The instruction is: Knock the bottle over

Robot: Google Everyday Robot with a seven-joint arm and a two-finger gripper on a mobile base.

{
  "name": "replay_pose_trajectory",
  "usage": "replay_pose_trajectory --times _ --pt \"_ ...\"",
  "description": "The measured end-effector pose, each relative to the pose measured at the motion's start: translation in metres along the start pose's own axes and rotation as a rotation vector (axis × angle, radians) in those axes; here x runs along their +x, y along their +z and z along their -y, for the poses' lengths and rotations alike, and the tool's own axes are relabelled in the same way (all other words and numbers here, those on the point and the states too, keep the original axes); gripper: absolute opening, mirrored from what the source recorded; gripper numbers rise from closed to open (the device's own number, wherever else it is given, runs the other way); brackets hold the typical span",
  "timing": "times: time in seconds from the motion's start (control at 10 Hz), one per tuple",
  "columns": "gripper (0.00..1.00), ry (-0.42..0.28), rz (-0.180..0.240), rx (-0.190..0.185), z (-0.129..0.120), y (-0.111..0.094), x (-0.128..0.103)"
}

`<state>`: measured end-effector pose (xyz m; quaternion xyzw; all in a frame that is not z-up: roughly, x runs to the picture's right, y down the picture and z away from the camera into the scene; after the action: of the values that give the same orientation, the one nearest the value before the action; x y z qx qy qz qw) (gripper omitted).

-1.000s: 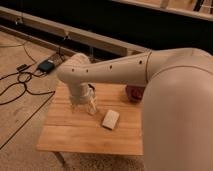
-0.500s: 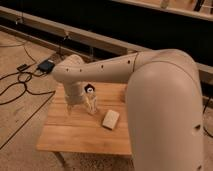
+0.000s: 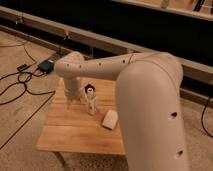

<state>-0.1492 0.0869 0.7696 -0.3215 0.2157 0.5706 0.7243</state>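
The bottle is small, slim and whitish. It stands upright on the wooden table, with a dark patch at its top. My gripper hangs down from the white arm over the table's back left part. It is just left of the bottle and close beside it, and I cannot tell whether they touch.
A flat white block lies on the table right of the bottle. The big white arm covers the table's right side. Black cables and a teal box lie on the floor to the left. A dark wall with a rail runs behind.
The gripper has moved left off the bottle, which now shows upright beside it. The arm has swung left and now covers the dark red bowl.
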Motion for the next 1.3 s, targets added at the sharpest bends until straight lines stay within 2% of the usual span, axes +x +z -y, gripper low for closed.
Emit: replay_pose_trajectory --times 0.3,0.7,1.3 --pt "0.65 0.004 0.02 -0.006 0.015 0.001 -0.026" --pt "0.65 0.033 0.063 0.024 0.052 -0.007 -0.054" --pt "0.65 0.038 0.077 0.016 0.055 -0.011 -0.058"
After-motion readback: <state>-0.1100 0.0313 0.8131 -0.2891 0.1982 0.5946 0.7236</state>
